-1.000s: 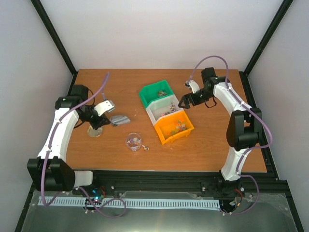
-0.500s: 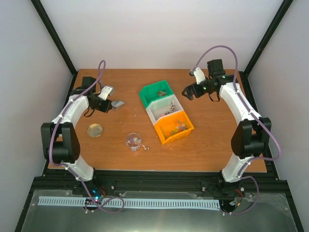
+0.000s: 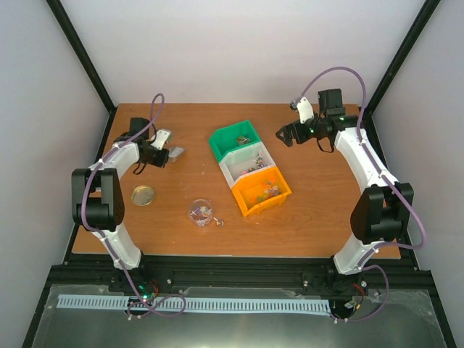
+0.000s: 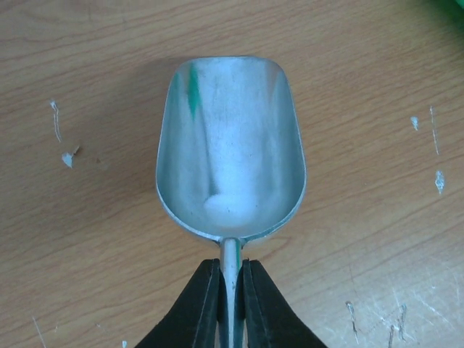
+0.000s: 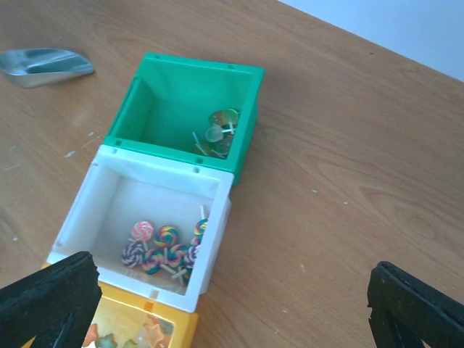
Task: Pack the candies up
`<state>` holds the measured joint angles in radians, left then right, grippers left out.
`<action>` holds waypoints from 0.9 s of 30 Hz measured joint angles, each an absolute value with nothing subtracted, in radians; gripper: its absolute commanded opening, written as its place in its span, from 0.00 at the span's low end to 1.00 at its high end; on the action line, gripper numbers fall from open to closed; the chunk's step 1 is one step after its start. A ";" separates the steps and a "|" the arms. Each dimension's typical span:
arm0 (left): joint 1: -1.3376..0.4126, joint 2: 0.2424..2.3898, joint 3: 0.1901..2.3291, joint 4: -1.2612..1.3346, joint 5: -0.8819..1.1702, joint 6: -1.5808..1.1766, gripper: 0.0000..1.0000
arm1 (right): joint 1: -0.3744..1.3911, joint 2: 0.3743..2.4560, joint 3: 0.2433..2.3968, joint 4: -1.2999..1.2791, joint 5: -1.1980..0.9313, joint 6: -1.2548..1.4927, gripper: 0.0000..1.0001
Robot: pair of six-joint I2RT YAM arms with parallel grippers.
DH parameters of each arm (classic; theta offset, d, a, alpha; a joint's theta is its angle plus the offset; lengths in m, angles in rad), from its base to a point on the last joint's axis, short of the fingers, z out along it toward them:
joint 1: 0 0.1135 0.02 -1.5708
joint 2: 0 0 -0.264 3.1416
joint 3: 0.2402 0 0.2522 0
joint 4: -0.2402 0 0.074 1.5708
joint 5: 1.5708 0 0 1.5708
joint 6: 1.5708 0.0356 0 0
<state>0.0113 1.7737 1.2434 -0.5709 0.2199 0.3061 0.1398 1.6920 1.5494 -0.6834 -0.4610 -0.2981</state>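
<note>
We see the left gripper, clamped narrow on the handle of the empty scoop, now carried well left of the white bin holding candies, while the right gripper, fingers wide, has withdrawn to its right, and some scooping is already done.

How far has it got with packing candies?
Done: the jar holds a few candies. In hand: the left fingers pinch an empty scoop. Left: more candies wait in the bins; the lid lies off the jar.
</note>
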 measured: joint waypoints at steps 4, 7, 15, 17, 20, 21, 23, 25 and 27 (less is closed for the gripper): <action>0.011 1.782 1.230 -0.544 0.216 0.311 0.15 | 0.140 1.693 1.549 -0.694 -0.503 -0.298 1.00; 0.011 1.790 1.208 -0.554 0.213 0.314 0.25 | 0.140 1.694 1.549 -0.699 -0.538 -0.296 1.00; 0.012 1.782 1.197 -0.620 0.217 0.323 0.57 | 0.140 1.725 1.549 -0.703 -0.615 -0.275 1.00; 0.016 1.761 1.198 -0.645 0.222 0.332 0.61 | 0.143 1.727 1.549 -0.703 -0.628 -0.272 1.00; 0.037 1.710 1.206 -0.699 0.242 0.346 0.62 | 0.152 1.727 1.549 -0.702 -0.641 -0.271 1.00; 0.050 1.694 1.216 -0.723 0.249 0.354 0.62 | 0.156 1.728 1.549 -0.702 -0.645 -0.271 1.00; 0.086 1.671 1.235 -0.772 0.263 0.377 0.62 | 0.167 1.731 1.549 -0.701 -0.648 -0.271 1.00; 0.132 1.652 1.242 -0.811 0.271 0.399 0.62 | 0.183 1.737 1.549 -0.699 -0.649 -0.272 1.00; 0.187 1.632 1.238 -0.863 0.265 0.427 0.62 | 0.200 1.739 1.549 -0.699 -0.648 -0.275 1.00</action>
